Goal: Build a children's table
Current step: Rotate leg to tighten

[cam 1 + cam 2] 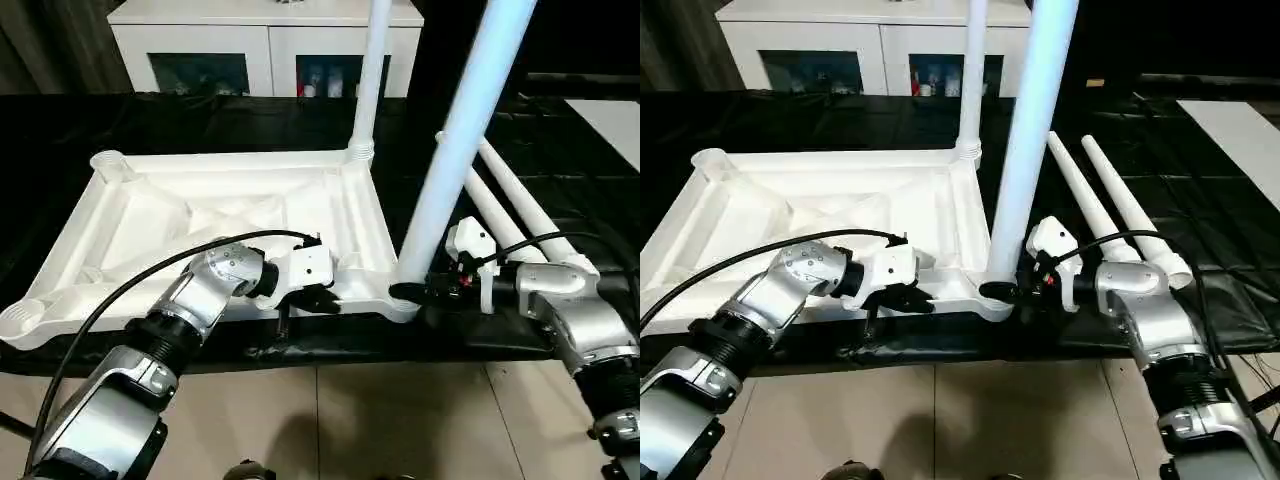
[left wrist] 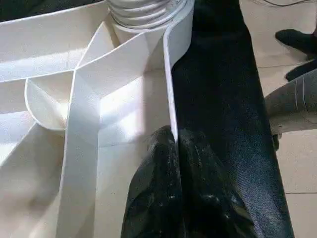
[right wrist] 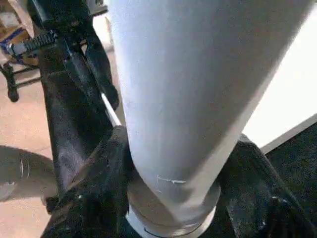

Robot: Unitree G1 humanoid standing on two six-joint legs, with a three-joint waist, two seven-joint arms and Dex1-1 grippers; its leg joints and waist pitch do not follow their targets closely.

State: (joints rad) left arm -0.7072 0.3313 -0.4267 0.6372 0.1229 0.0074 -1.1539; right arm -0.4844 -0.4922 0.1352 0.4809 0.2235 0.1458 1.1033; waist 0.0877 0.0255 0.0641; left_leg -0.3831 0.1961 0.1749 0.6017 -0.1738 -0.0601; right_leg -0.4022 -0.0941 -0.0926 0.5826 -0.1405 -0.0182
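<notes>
While left hand pinches tabletop rim, leg stands between right hand fingers.

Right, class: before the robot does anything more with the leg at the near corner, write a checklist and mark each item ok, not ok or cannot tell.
1. Tabletop lies underside up on the black cloth: ok.
2. Left gripper pinches the tabletop's near rim, steadying it: ok.
3. Right gripper has its fingers either side of the near leg at its base: ok.
4. Near leg upright in its socket: not ok, it leans.
5. Near leg fully seated: cannot tell.
6. Far leg stands in its corner socket: ok.
7. Two spare legs lie beside the tabletop: ok.
</notes>
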